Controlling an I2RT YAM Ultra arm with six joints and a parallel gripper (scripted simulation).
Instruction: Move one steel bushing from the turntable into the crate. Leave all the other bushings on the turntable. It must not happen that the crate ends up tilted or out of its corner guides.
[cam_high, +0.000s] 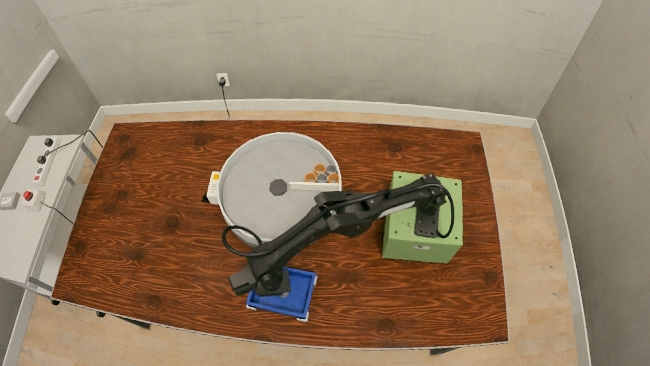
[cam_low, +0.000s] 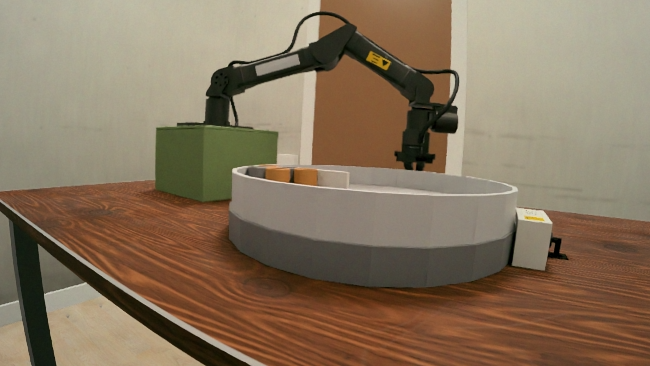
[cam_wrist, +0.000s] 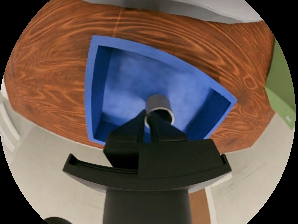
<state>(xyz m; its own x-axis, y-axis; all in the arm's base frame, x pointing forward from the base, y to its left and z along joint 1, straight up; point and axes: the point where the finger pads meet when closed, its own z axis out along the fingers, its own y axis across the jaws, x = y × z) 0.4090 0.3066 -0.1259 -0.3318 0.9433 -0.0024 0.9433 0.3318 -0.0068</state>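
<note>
A black robot arm (cam_high: 292, 240) (cam_low: 385, 62) reaches over a brown wood-grain table (cam_high: 150, 200) (cam_low: 350, 325) (cam_wrist: 50, 75), with its end effector (cam_high: 274, 283) (cam_low: 414, 166) (cam_wrist: 147, 113) pointing down. The end effector is clenched on a grey steel bushing (cam_high: 284, 295) (cam_wrist: 159, 102), pinching one side of its wall, with one fingertip inside the ring and the other outside. The bushing is directly at the fingertips, over the inside of a blue crate (cam_high: 300, 295) (cam_wrist: 91, 90); whether it touches the crate's floor cannot be told. The crate lies beneath the end effector and looks level, with white corner guides (cam_high: 303, 318) at the three corners that show from above; the fourth is hidden under the arm. Seen from above, a large round turntable (cam_high: 280, 134) (cam_low: 370, 220) is up from the end effector, near the crate but apart from it. Inside its rim, up and to the right of the end effector, three orange bushings (cam_high: 320, 165) (cam_low: 305, 177) and two grey bushings (cam_high: 331, 166) sit clustered beside a white divider (cam_high: 314, 186) (cam_low: 333, 179). A small white box (cam_high: 214, 187) (cam_low: 532, 240) stands against the turntable's outer wall, up and to the left of the end effector in that view. Well off to the end effector's right is the green block (cam_high: 425, 250) (cam_low: 180, 160) (cam_wrist: 282, 85) that carries the arm's base.
</note>
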